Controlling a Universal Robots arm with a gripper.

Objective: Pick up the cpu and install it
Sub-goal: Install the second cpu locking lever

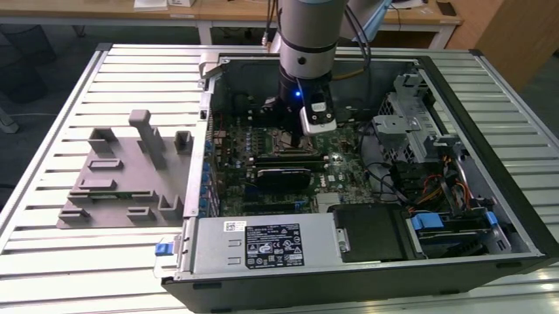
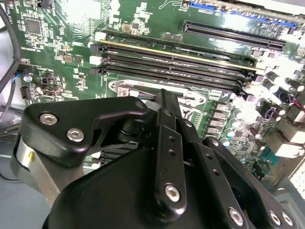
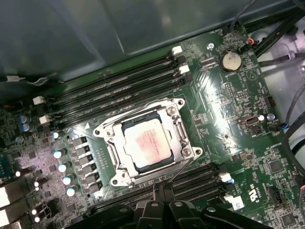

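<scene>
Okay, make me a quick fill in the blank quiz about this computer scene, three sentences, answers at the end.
1. The cpu lies inside its ____ on the motherboard.
2. In the exterior view, the grey plastic fixture stands to the ____ of the computer case.
3. The arm reaches down into the open computer ____.

Missing words: socket; left; case
</scene>
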